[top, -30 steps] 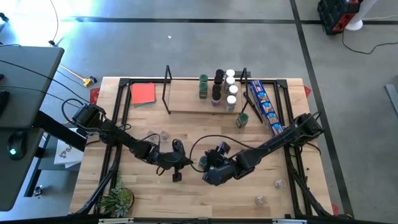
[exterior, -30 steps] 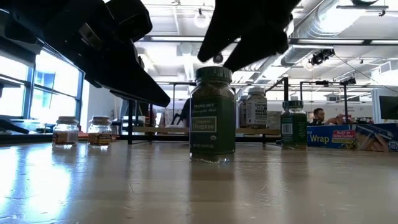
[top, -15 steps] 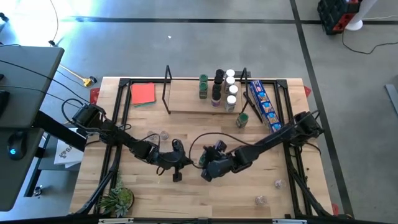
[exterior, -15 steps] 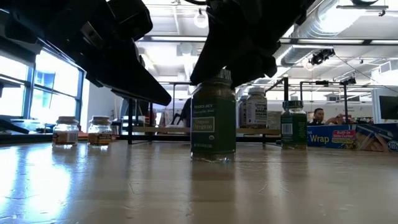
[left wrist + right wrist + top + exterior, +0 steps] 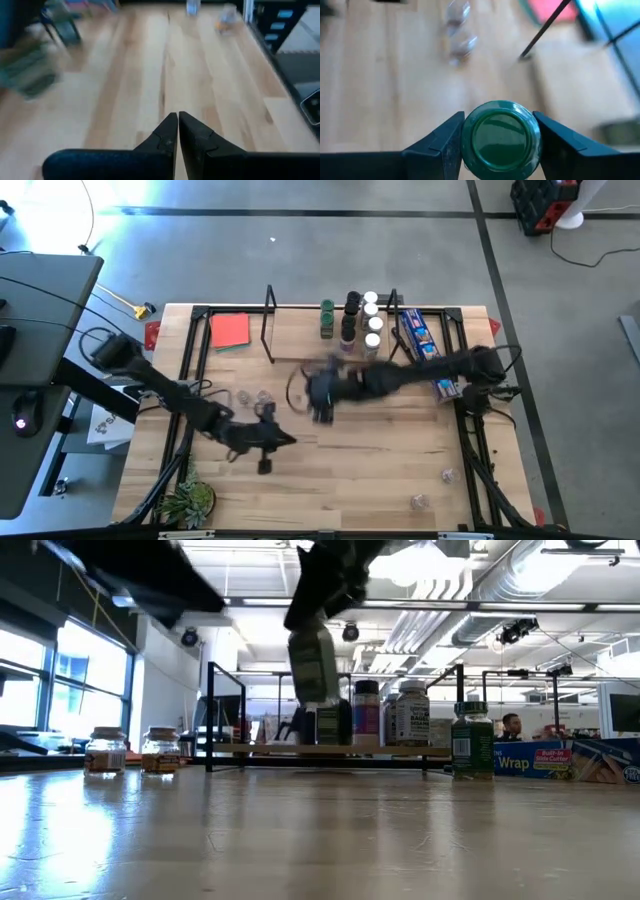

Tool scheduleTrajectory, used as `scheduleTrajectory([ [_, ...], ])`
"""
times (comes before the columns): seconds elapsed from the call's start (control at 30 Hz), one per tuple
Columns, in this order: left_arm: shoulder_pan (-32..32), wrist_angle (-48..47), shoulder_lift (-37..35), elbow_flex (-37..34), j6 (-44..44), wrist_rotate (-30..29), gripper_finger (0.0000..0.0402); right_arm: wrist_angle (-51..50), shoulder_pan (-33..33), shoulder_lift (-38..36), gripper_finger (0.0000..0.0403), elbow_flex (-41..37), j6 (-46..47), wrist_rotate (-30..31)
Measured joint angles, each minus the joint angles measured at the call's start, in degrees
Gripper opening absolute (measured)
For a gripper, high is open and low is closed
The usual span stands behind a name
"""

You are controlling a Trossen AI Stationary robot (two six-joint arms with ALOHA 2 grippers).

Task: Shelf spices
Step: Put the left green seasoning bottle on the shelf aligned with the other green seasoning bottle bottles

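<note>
The biggest change is in the right arm: half a second ago it was bent low over the middle of the table with its gripper coming down on a green-lidded jar that stood on the wood, and now it stretches across the centre of the high view toward the shelf [image 5: 330,352], blurred with speed. The right gripper [image 5: 322,392] is clenched on that green-lidded jar [image 5: 501,132], its two fingers pressed against either side of the lid in the right wrist view, and in the low view the jar [image 5: 313,664] hangs tilted in the air in the upper middle of the frame, clear of the table [image 5: 400,470]. So one more spice is lifted and, by my reading, on its way to the rack, where a cluster of jars [image 5: 358,320] already stands at the upper centre of the high view. The left arm has also drawn back toward the lower left of the high view; the left gripper [image 5: 262,442] is closed with nothing in it, its fingertips meeting in the left wrist view. Smaller things are unchanged: two clear jars [image 5: 252,397] sit left of centre, and two more [image 5: 432,488] lie at the lower right, all yet to be shelved.
</note>
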Motion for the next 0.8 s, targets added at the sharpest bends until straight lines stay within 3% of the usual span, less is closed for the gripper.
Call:
scheduleTrajectory([
  [0.07, -2.18, -3.32, -4.58, 0.00, 0.98, -4.34, 0.0014, -1.57, -4.66, -0.08, 0.0190, 3.94, -8.71, -4.48],
  [0.17, -4.94, -7.72, -10.60, 0.00, 2.48, -11.18, 0.0014, -2.81, -12.58, -0.20, 0.0190, 6.88, -21.14, -16.19],
  [0.27, -7.20, -11.25, -14.26, 0.00, 2.61, -16.12, 0.0014, -2.49, -19.71, -0.11, 0.0190, 6.33, -25.62, -25.28],
  [0.47, -9.54, -13.23, -15.50, 0.00, 2.67, -20.77, 0.0014, -0.10, -27.56, -0.07, 0.0190, 1.78, -28.04, -28.29],
  [0.63, -9.56, -13.49, -14.75, 0.00, 2.10, -20.94, 0.0014, 3.54, -29.09, -0.07, 0.0190, -0.46, -28.71, -32.77],
  [0.8, -9.56, -13.76, -14.72, -0.02, 1.71, -20.81, 0.0014, 6.00, -29.12, -0.07, 0.0190, -2.26, -29.75, -33.47],
])
